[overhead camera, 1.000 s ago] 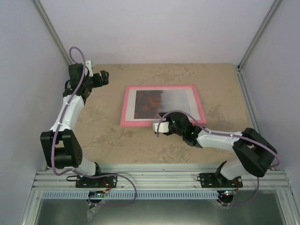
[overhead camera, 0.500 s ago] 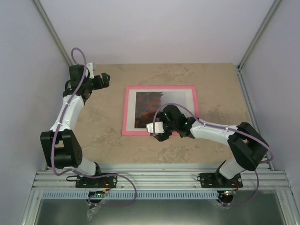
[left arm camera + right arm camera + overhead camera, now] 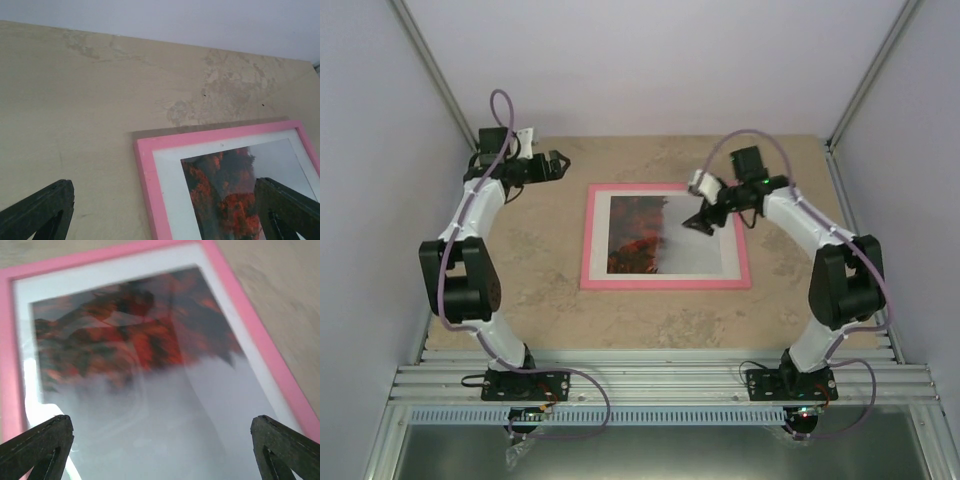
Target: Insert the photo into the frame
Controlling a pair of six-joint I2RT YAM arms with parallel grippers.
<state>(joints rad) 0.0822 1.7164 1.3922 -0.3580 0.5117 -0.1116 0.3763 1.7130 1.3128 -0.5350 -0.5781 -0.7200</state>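
We are looking at the frame (image 3: 587, 240) lying flat near the middle of the beige mottled surface (image 3: 540, 290), its pink border running unbroken around all four sides. The photo (image 3: 645, 240) is sitting inside that border, picture side up. Its white margin is showing all round, with the red-orange landscape on the left and the grey sky on the right. From the left wrist we are also seeing a thin brown strip (image 3: 210, 127) peeking out along the frame's far edge, though we cannot tell what it belongs to. The left arm (image 3: 480, 210) is reaching along the left side of the surface. The left fingers (image 3: 45, 210) are spread wide apart, gripping nothing, and hanging off the frame's far left corner, clear of it. The right arm (image 3: 810, 225) is curving in from the right, and the right fingers (image 3: 40, 445) are likewise standing wide apart and holding nothing. They are hovering over the far right part of the photo. The right wrist view is coming through blurred, with glare washing over the grey half of the print. We cannot tell from it how high the fingers are hanging above the frame.
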